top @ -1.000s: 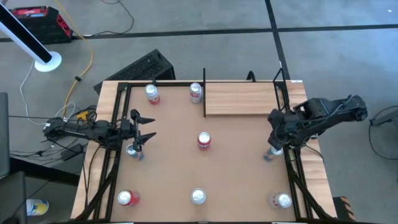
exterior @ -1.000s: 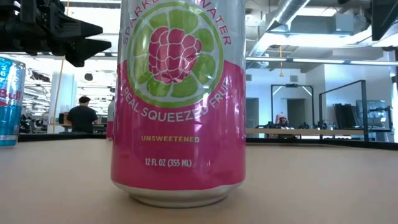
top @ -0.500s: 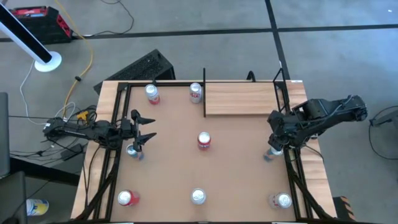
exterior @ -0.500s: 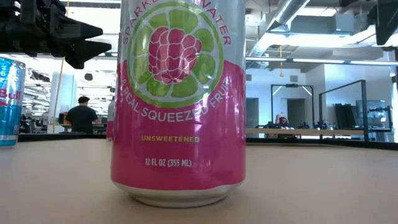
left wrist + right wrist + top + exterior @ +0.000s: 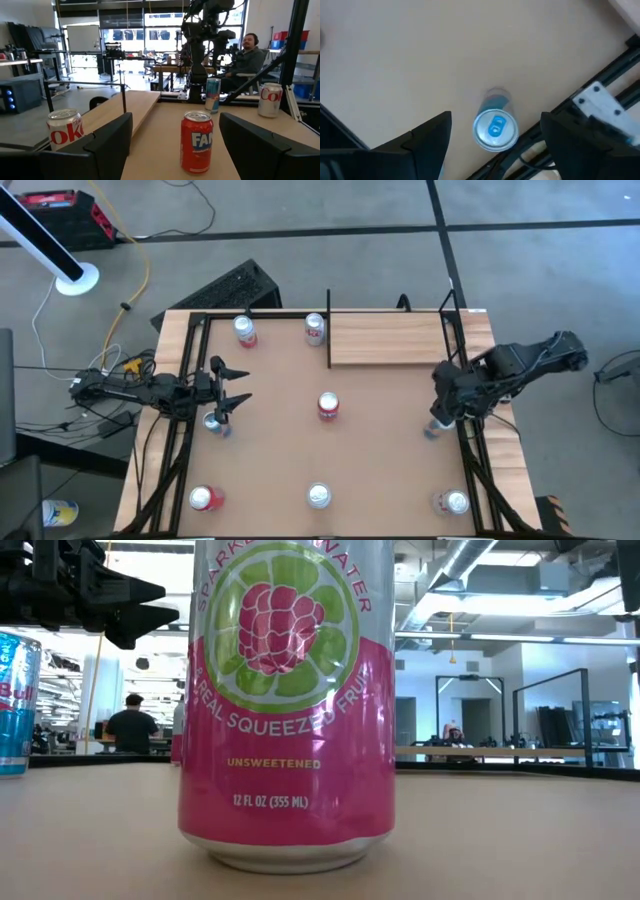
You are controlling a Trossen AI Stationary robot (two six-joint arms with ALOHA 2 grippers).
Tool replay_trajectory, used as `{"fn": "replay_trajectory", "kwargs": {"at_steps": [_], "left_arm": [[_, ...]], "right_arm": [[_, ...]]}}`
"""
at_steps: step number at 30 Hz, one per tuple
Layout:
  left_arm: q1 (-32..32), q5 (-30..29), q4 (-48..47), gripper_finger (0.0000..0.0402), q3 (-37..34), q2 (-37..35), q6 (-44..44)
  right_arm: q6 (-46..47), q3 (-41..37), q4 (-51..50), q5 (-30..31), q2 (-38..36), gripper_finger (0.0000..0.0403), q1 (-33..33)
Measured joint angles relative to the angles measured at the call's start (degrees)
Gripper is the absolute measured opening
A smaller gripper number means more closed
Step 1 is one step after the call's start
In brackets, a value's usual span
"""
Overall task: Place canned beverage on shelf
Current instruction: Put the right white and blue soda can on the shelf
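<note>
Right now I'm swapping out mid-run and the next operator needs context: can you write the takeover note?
Right tool: open, hanging above the blue can at the table's right edge, can not gripped.
Left tool: open, waiting at the left side beside another can.
Shelf: at the back right, no can on it.
Other cans stand around the table, the red one in the middle.
Done: the right tool is lined up over the blue can.
Left: lower, grip, carry it to the shelf, release.

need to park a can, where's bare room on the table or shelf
The shelf is bare end to end. The table is open between the red can and the right gripper. Cans crowd the back-left and the near edge; the left gripper hangs open at the left side.
</note>
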Motion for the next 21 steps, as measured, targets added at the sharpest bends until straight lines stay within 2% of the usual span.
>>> {"fn": "replay_trajectory", "kwargs": {"at_steps": [9, 21], "left_arm": [[0.00, 0.00, -0.04, 0.0284, 0.00, -0.01, -0.08], [-0.01, -0.01, -0.04, 0.0284, 0.00, -0.01, -0.28]], "right_arm": [[7.38, -6.00, 0.04, -0.46, 2.27, 0.0328, 6.46], [13.19, -11.11, 3.44, -1.73, 2.33, 0.0328, 10.23]]}}
